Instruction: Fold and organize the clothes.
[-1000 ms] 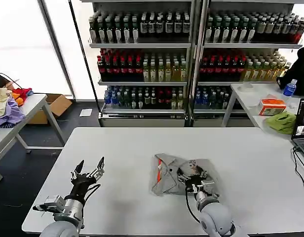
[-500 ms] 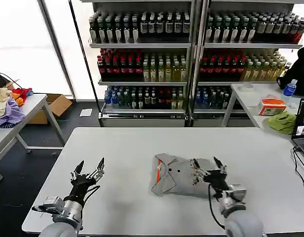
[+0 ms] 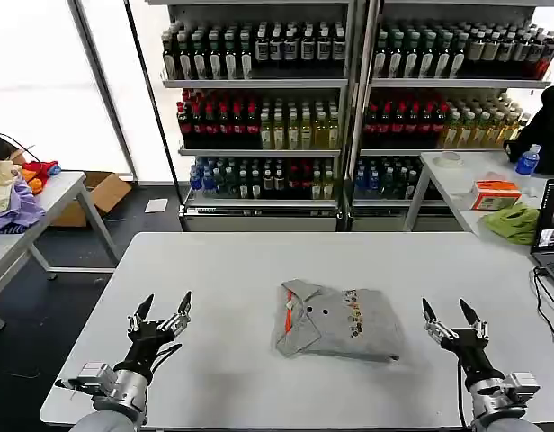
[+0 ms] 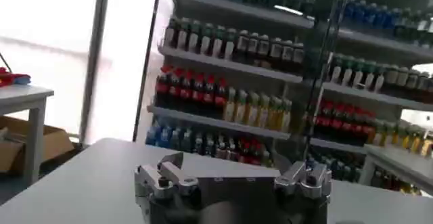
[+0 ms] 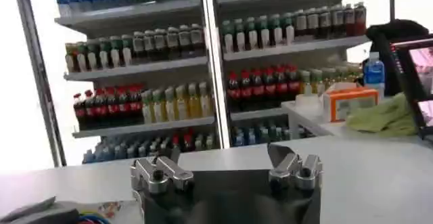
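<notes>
A light grey shirt (image 3: 338,320) lies folded into a rough rectangle at the middle of the white table (image 3: 232,261). Its collar with orange inner lining and buttons faces left, and a multicoloured chest print shows on top. A corner of it shows in the right wrist view (image 5: 40,212). My right gripper (image 3: 451,317) stands open near the front edge, right of the shirt and clear of it. My left gripper (image 3: 162,306) stands open at the front left, well away from the shirt. Both are empty.
Shelves of bottled drinks (image 3: 349,99) stand behind the table. A side table at right holds a lime-green cloth (image 3: 515,222), an orange box (image 3: 495,193) and a laptop (image 3: 553,229). Another table at left carries coloured garments (image 3: 16,193). A cardboard box (image 3: 102,192) sits on the floor.
My right gripper has let go of the shirt and drawn back to the right, off the cloth to the front right. The shirt now lies flatter. The left arm has not moved.
</notes>
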Motion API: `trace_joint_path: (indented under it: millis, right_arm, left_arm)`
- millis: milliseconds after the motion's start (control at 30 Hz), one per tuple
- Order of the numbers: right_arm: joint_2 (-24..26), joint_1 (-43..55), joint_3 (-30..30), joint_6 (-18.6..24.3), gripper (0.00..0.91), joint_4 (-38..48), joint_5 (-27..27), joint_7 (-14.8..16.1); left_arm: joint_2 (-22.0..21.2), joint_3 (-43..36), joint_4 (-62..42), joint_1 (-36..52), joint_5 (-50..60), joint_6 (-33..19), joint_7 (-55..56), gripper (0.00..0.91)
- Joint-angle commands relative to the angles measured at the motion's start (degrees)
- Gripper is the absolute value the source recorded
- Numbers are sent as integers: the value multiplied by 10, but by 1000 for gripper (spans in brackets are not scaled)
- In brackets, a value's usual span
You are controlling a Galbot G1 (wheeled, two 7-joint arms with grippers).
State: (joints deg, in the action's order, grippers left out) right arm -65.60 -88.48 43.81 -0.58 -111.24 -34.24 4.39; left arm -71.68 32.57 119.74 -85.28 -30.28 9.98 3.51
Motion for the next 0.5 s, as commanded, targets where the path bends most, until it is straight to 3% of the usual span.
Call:
trace_joint_path:
  millis: [33, 500]
  right_arm:
    - [-5, -31, 54, 32, 907, 23, -32, 45]
    - [-3, -28, 46, 35, 907, 28, -33, 43]
  left_arm:
    - [3, 2, 5, -7, 3, -1, 0, 907]
    - [5, 4, 16, -8, 1, 5, 0, 907]
